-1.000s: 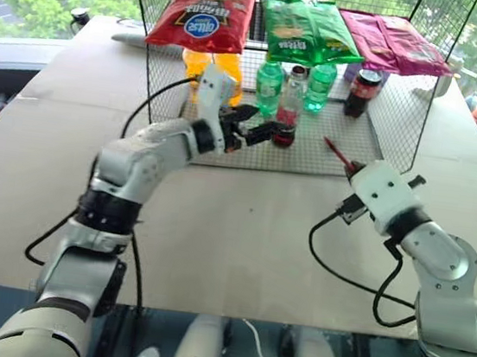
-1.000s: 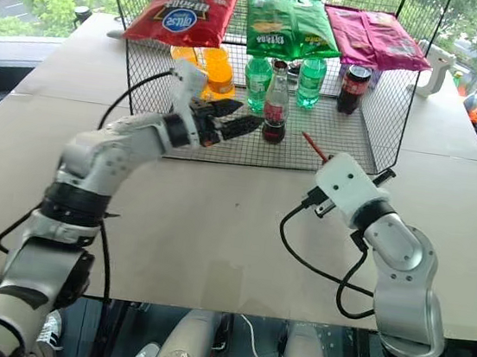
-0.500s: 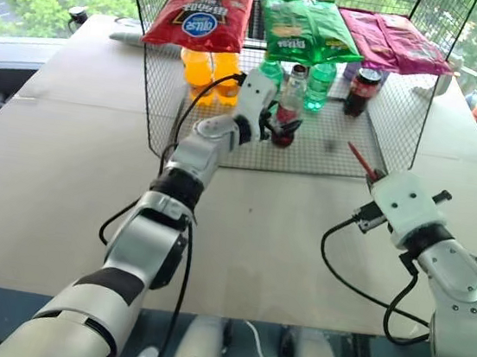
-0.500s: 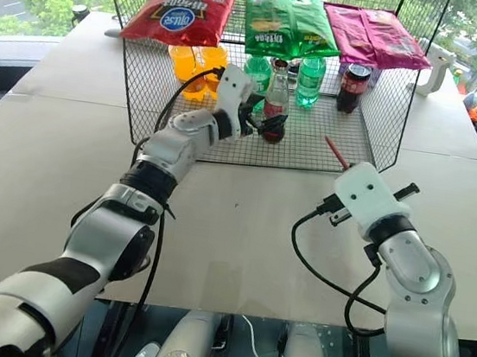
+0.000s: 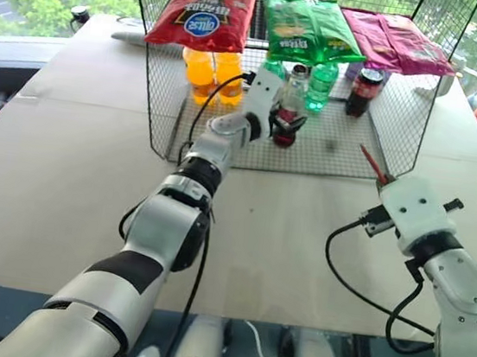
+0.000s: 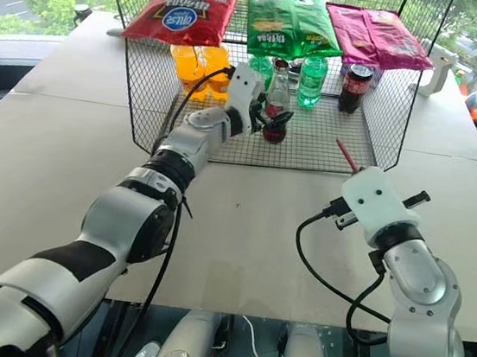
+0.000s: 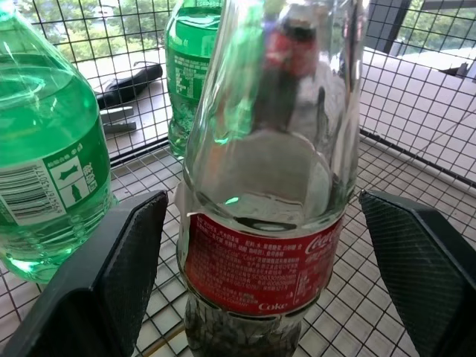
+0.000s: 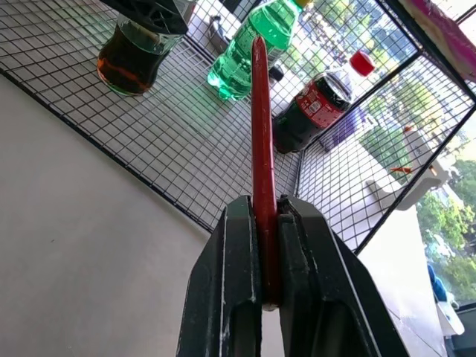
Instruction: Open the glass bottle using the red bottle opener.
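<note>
Glass bottle [image 5: 288, 106] upright on wire rack [image 5: 337, 151], left gripper [image 7: 260, 253] spread wide with fingers [image 7: 111, 275] flanking bottle, right gripper [image 8: 265, 245] clamped on red bottle opener [image 8: 260, 126] above table [image 5: 301, 238].

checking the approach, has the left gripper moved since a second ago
Yes. The left gripper has gone forward into the wire rack, from just short of the glass bottle to straddling it.

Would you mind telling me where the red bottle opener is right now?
The opener is clamped in the right end effector, held above the table on the robot's right, just in front of the wire rack, apart from the glass bottle.
</note>
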You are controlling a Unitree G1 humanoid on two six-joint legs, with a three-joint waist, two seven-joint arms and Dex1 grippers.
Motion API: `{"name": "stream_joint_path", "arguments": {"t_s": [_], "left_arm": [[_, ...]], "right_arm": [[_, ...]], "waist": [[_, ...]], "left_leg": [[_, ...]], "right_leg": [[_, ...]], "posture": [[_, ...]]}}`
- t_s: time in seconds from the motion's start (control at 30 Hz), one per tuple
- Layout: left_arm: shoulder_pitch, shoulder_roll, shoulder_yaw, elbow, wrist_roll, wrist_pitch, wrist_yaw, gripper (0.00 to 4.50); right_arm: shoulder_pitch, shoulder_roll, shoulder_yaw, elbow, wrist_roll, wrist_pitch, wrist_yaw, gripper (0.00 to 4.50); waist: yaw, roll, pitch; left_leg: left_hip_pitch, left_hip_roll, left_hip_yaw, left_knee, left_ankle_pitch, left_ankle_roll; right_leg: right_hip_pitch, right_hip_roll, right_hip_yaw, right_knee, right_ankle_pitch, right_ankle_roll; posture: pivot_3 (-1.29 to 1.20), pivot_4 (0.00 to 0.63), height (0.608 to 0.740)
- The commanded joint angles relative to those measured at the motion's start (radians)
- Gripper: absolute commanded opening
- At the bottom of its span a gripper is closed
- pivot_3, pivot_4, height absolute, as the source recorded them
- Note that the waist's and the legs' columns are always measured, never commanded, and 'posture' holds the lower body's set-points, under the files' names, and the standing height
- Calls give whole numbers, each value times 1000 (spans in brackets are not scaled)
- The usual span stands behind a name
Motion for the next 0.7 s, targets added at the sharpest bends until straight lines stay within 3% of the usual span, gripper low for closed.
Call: {"name": "stream_joint_path", "arguments": {"t_s": [0.03,0.1,0.23,0.27,0.4,0.7], "left_arm": [[-46,-8,40,14,10,-41,9,4265],[-52,-13,49,27,18,-49,10,4040],[-56,-18,65,40,27,-55,2,2571],[-56,-18,68,41,30,-57,1,2459],[-49,-13,74,32,38,-59,-22,2460],[94,67,8,-306,20,21,-356,2460]], "right_arm": [[4,-13,-2,-51,-10,8,-21,0],[6,-14,1,-54,-9,12,-25,0],[9,-16,5,-57,-10,17,-33,0],[10,-16,5,-57,-10,17,-34,0],[10,-18,8,-57,-9,17,-38,0],[-1,-29,-24,-36,51,-50,-20,0]], "waist": [[0,0,0],[0,0,0],[0,0,0],[0,0,0],[0,0,0],[-2,0,0]], "left_leg": [[0,0,0,0,0,0],[0,0,0,0,0,0],[0,0,0,0,0,0],[0,0,0,1,0,0],[0,0,0,1,0,0],[0,0,0,1,3,-4]], "right_leg": [[0,0,0,0,0,0],[0,0,0,1,0,0],[0,0,0,1,0,-1],[0,0,0,1,2,-3],[0,0,0,2,2,-3],[0,0,0,3,2,-3]], "posture": [[0,150,740],[0,150,740],[0,150,740],[0,150,740],[0,150,740],[0,150,740]]}}
